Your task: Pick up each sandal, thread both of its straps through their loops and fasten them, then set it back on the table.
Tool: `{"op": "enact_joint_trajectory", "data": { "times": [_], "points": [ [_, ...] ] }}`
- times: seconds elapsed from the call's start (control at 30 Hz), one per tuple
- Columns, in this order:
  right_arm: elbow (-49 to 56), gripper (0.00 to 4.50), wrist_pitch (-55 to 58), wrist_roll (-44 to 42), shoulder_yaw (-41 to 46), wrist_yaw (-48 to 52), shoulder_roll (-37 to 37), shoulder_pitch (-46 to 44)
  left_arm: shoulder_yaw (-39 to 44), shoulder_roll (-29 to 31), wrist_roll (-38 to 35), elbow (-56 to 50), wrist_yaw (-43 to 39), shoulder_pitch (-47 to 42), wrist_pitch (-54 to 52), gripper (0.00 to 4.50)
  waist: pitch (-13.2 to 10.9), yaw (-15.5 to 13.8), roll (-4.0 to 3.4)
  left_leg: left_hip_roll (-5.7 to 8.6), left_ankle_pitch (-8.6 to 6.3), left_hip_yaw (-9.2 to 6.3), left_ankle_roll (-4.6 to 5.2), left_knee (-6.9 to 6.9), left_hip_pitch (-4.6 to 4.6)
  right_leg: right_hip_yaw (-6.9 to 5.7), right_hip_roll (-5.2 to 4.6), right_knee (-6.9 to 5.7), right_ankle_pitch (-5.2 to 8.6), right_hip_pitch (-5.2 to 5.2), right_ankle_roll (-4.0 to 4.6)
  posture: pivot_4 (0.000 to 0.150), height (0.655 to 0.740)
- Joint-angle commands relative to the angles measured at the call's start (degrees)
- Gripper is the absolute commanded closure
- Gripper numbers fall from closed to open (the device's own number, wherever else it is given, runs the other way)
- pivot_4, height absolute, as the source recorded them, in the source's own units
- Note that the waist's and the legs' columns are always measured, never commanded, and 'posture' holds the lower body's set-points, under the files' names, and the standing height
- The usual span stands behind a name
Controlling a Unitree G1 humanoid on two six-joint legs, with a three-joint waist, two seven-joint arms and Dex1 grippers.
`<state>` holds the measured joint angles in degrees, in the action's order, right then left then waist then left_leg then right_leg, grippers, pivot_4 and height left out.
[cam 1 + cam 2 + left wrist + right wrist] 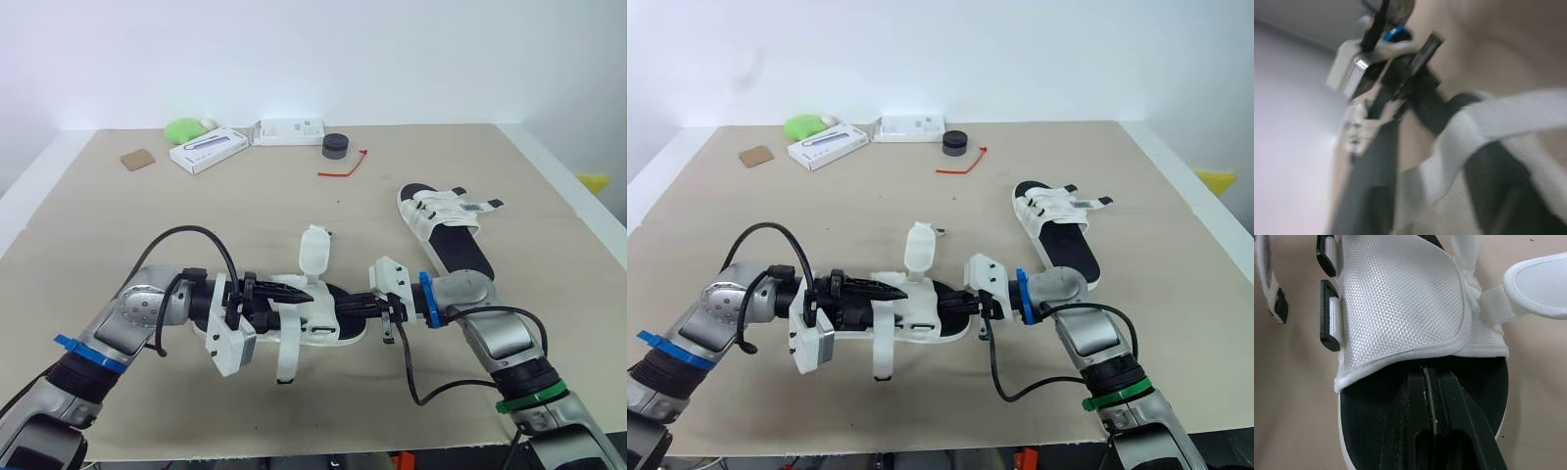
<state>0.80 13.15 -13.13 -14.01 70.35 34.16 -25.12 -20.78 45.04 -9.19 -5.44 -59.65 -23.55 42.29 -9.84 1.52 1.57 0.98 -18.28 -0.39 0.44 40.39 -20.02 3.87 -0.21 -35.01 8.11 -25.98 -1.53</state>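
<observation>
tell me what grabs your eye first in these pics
The left gripper and right gripper meet from opposite sides at the near sandal, front centre of the table. Its straps are undone: one strap stands up and the other strap hangs toward the near edge. A second sandal lies apart at the right.

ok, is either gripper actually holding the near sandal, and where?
Cannot be told. Right gripper is shut, lying on the black footbed of the near sandal, tips at its white upper, clamping nothing visible. Left gripper is by a strap; hold unclear.
</observation>
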Motion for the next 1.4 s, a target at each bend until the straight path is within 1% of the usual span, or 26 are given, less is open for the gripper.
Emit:
{"op": "enact_joint_trajectory", "data": {
  "times": [0.03, 0.07, 0.1, 0.2, 0.33, 0.43, 0.5, 0.53, 0.67, 0.7, 0.73, 0.83, 0.87, 0.97, 1.03, 1.13, 1.23, 1.27, 1.4],
  "points": [
    [0.47, 4.50, -0.85, -0.15, -0.11, 0.57, -0.05, -1.17, 0.08, 3.11, -5.77, -4.69, -3.71, 2.05, -7.42, 0.75, 0.00, 0.07, 0.00, 0.00, 0.00, 0.00, 0.00, 0.00, 0.02, 0.00, 0.00, 0.00, 0.00, 0.01, 0.00, 0.150, 0.7400],
    [0.39, 4.50, -0.91, -0.11, -0.11, 0.65, -0.07, -1.21, 0.41, 4.52, -8.06, -6.57, -4.63, 3.20, -11.90, 0.15, 0.00, 0.17, 0.00, -0.01, 0.00, 0.01, 0.00, 0.00, 0.03, 0.01, 0.02, 0.00, 0.00, 0.01, 0.00, 0.150, 0.7400],
    [0.31, 4.50, -0.99, -0.08, -0.10, 0.73, -0.07, -1.24, 0.93, 5.75, -10.29, -8.50, -5.28, 4.28, -16.09, 0.04, -0.01, 0.25, 0.00, -0.03, 0.00, 0.03, 0.01, 0.00, 0.04, 0.03, 0.06, -0.01, 0.01, 0.01, 0.00, 0.150, 0.7400],
    [0.09, 4.50, -1.14, -0.02, -0.09, 0.91, -0.07, -1.27, 3.31, 8.59, -17.55, -14.01, -4.73, 7.19, -29.36, 0.04, -0.02, 0.36, 0.02, -0.08, -0.01, 0.01, 0.01, 0.00, 0.03, 0.02, 0.13, -0.02, 0.03, 0.00, 0.02, 0.150, 0.7400],
    [-0.28, 4.50, -1.34, -0.02, -0.21, 1.07, -0.27, -1.42, 7.10, 10.66, -22.12, -17.42, -4.42, 9.37, -40.20, 0.04, -0.04, 0.51, 0.03, -0.12, -0.01, 0.00, 0.02, 0.00, 0.03, 0.01, 0.19, -0.02, 0.05, -0.02, 0.05, 0.150, 0.7400],
    [-0.48, 4.50, -1.60, 0.04, -0.32, 1.18, -0.38, -1.45, 11.06, 10.81, -28.09, -20.47, -2.20, 10.56, -48.68, 0.04, -0.06, 0.58, 0.04, -0.15, -0.01, 0.01, 0.02, 0.00, 0.04, 0.02, 0.23, -0.02, 0.06, -0.02, 0.06, 0.150, 0.7400],
    [-0.59, 4.50, -1.74, 0.05, -0.36, 1.24, -0.37, -1.51, 13.78, 10.72, -31.22, -22.14, -1.53, 11.84, -52.57, 0.04, -0.06, 0.66, 0.04, -0.17, -0.02, 0.00, 0.01, 0.00, 0.04, 0.01, 0.25, -0.03, 0.07, -0.03, 0.08, 0.150, 0.7400],
    [-0.64, 4.50, -1.84, 0.05, -0.37, 1.29, -0.34, -1.55, 15.30, 10.78, -33.21, -23.05, -1.34, 12.98, -54.54, 0.04, -0.06, 0.81, 0.04, -0.18, -0.02, 0.00, 0.02, 0.00, 0.04, 0.02, 0.26, -0.02, 0.08, -0.04, 0.09, 0.150, 0.7400],
    [-0.68, 4.50, -1.95, -0.04, -0.43, 1.31, -0.20, -1.61, 20.20, 14.63, -39.34, -26.84, -1.20, 21.49, -64.79, 0.04, -0.07, 1.26, 0.04, -0.22, -0.07, 0.01, 0.02, -0.01, 0.02, 0.02, 0.28, -0.04, 0.11, -0.11, 0.15, 0.150, 0.7400],
    [-0.68, 4.50, -2.01, -0.04, -0.47, 1.31, -0.17, -1.59, 21.25, 14.08, -36.57, -27.48, -1.31, 24.33, -62.51, 0.04, -0.08, 1.27, 0.03, -0.25, -0.08, 0.05, 0.04, -0.01, 0.00, 0.03, 0.29, -0.06, 0.12, -0.18, 0.17, 0.150, 0.7400],
    [-0.73, 4.50, -2.09, -0.05, -0.51, 1.32, -0.18, -1.59, 21.39, 14.36, -35.51, -28.12, -1.22, 26.96, -63.01, 0.04, -0.09, 1.27, 0.01, -0.28, -0.12, 0.08, 0.06, -0.01, 0.01, 0.02, 0.29, -0.07, 0.14, -0.18, 0.20, 0.150, 0.7400],
    [-0.85, 4.50, -2.30, -0.04, -0.60, 1.33, -0.20, -1.60, 21.57, 14.20, -34.17, -29.26, -1.05, 30.41, -64.61, 0.04, -0.12, 1.12, 0.07, -0.30, -0.13, 0.08, 0.07, -0.02, 0.02, 0.01, 0.35, -0.09, 0.19, -0.20, 0.28, 0.150, 0.7400],
    [-0.94, 4.50, -2.40, 0.00, -0.65, 1.37, -0.21, -1.64, 21.33, 13.32, -35.03, -29.55, 0.20, 30.75, -66.18, 0.04, -0.13, 1.02, 0.08, -0.31, -0.13, 0.07, 0.07, -0.02, 0.02, 0.01, 0.37, -0.10, 0.18, -0.19, 0.28, 0.150, 0.7400],
    [-1.08, 4.50, -2.53, 0.06, -0.81, 1.34, -0.42, -1.85, 19.24, 10.48, -41.46, -30.01, 5.59, 28.62, -75.66, 0.04, -0.14, 0.93, 0.10, -0.29, -0.13, 0.09, 0.07, -0.02, 0.05, -0.03, 0.36, -0.10, 0.19, -0.13, 0.28, 0.150, 0.7400],
    [-1.09, 4.50, -2.49, 0.13, -0.88, 1.22, -0.58, -1.98, 18.64, 9.14, -43.59, -30.10, 7.37, 27.36, -79.76, 0.04, -0.19, 1.07, 0.17, -0.31, -0.13, 0.07, 0.07, -0.02, 0.05, -0.01, 0.38, -0.11, 0.18, -0.13, 0.27, 0.150, 0.7400],
    [-0.83, 4.50, -2.55, 0.20, -0.96, 1.22, -0.53, -1.84, 18.57, 8.05, -52.04, -29.16, 10.44, 25.34, -88.54, 0.04, -0.19, 1.12, 0.17, -0.32, -0.14, 0.04, 0.05, -0.02, 0.05, 0.02, 0.40, -0.11, 0.18, -0.15, 0.28, 0.150, 0.7400],
    [-0.24, 4.50, -2.29, 0.03, -0.89, 1.22, -0.36, -1.46, 18.66, 6.95, -56.76, -27.83, 12.33, 23.59, -94.18, 0.04, -0.19, 1.16, 0.17, -0.35, -0.16, 0.04, 0.02, -0.02, 0.05, 0.03, 0.42, -0.12, 0.18, -0.16, 0.29, 0.150, 0.7400],
    [-0.09, 4.50, -2.19, -0.02, -0.87, 1.20, -0.33, -1.37, 18.72, 6.23, -57.06, -27.56, 12.70, 22.88, -94.69, 0.04, -0.19, 1.14, 0.17, -0.35, -0.16, 0.04, 0.02, -0.02, 0.05, 0.03, 0.42, -0.12, 0.18, -0.16, 0.29, 0.150, 0.7400],
    [0.02, 4.50, -2.21, 0.01, -0.87, 1.20, -0.22, -1.26, 17.67, 4.26, -54.19, -27.46, 13.21, 20.48, -95.31, 0.04, -0.19, 1.13, 0.18, -0.33, -0.16, 0.04, 0.02, -0.02, 0.08, 0.04, 0.43, -0.12, 0.17, -0.12, 0.30, 0.150, 0.7400]
  ]
}}
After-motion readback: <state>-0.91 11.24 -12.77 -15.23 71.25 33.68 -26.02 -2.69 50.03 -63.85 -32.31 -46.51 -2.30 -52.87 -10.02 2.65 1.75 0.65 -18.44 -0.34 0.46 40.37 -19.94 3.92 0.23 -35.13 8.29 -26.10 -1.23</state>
